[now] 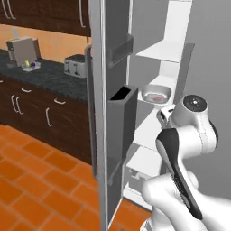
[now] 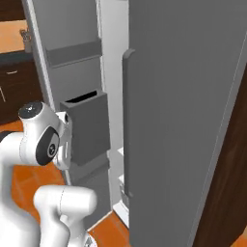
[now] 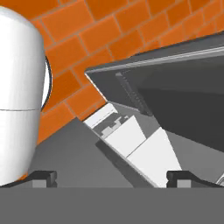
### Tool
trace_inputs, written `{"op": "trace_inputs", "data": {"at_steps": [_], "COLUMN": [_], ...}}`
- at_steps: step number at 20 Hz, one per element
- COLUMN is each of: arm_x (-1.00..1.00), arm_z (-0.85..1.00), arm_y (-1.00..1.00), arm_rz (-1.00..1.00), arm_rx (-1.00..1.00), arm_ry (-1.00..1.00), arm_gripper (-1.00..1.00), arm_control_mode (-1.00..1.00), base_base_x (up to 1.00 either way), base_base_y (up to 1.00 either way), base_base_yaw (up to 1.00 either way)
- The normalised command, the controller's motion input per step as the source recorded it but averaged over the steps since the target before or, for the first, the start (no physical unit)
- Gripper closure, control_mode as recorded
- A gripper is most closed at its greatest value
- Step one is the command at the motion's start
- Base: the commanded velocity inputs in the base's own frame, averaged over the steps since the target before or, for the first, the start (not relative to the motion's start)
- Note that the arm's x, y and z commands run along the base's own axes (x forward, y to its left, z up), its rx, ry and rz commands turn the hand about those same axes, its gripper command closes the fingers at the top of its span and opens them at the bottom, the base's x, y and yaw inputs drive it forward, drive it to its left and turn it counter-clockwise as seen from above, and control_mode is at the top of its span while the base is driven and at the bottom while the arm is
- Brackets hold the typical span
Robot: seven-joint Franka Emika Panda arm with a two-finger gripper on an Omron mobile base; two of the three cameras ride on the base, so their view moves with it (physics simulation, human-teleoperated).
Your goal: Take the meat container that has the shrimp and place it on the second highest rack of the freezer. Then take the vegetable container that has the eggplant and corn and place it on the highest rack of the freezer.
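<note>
up at twelve o'clock from the arm, shrimp container (image 1: 155, 93) sits on a freezer rack (image 1: 151, 131); fingers (image 3: 43, 177) spread wide, holding nothing, aimed floorward.

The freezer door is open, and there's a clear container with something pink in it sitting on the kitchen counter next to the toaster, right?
Not quite. The freezer door is open, but the clear container with something pink in it sits on a white rack inside the freezer, not on the counter by the toaster. The left base view shows this.
</note>
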Motion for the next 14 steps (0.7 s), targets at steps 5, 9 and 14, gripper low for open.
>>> {"op": "trace_inputs", "data": {"at_steps": [5, 9, 14], "arm_x": [0.00, 0.00, 0.00], "arm_z": [0.00, 0.00, 0.00], "arm_y": [0.00, 0.00, 0.00], "arm_rz": [0.00, 0.00, 0.00], "arm_rx": [0.00, 0.00, 0.00], "arm_ry": [0.00, 0.00, 0.00], "arm_gripper": [-1.00, -1.00, -1.00], "arm_control_mode": [1.00, 1.00, 1.00], "base_base_x": [-0.97, -0.56, -0.13], "base_base_y": [0.11, 0.39, 0.47], "base_base_yaw": [0.35, 0.60, 0.68]}}
